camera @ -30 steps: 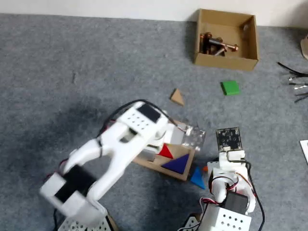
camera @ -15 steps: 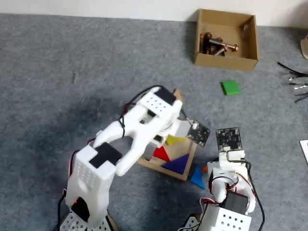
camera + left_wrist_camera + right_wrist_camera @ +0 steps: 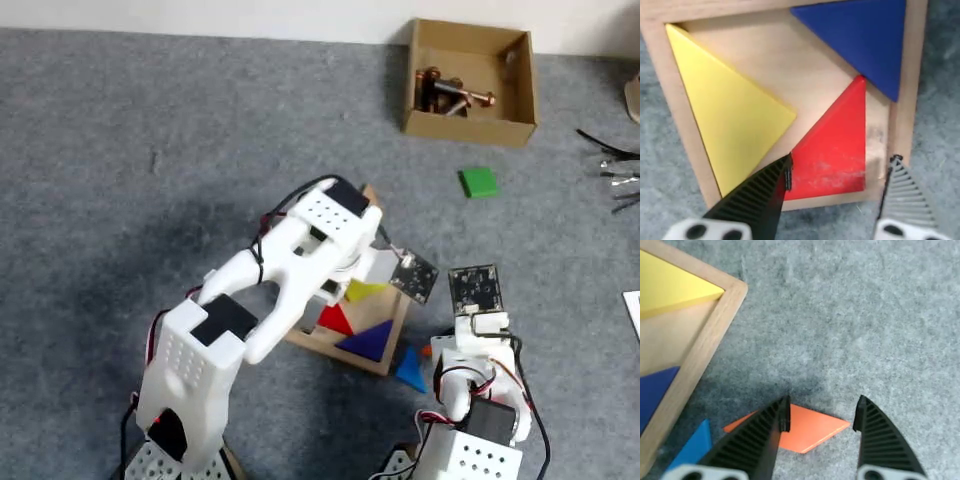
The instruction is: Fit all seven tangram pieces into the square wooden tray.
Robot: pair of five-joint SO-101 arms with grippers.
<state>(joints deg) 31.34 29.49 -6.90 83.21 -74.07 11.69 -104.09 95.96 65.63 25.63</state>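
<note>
Tray (image 3: 790,65): square, wooden.
Inside, flat: yellow triangle (image 3: 730,115), red triangle (image 3: 835,150), dark blue triangle (image 3: 865,40).
Outside, near tray: light blue triangle (image 3: 409,370), orange piece (image 3: 805,427).
Well apart: green square (image 3: 478,182).

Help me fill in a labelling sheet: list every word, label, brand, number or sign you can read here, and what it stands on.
No readable text anywhere.
Yellow triangle, red triangle, blue triangle, orange piece and wooden tray: plain, no markings.
Cardboard box: no print visible.
Black circuit board on an arm's wrist: any markings too small to read.
</note>
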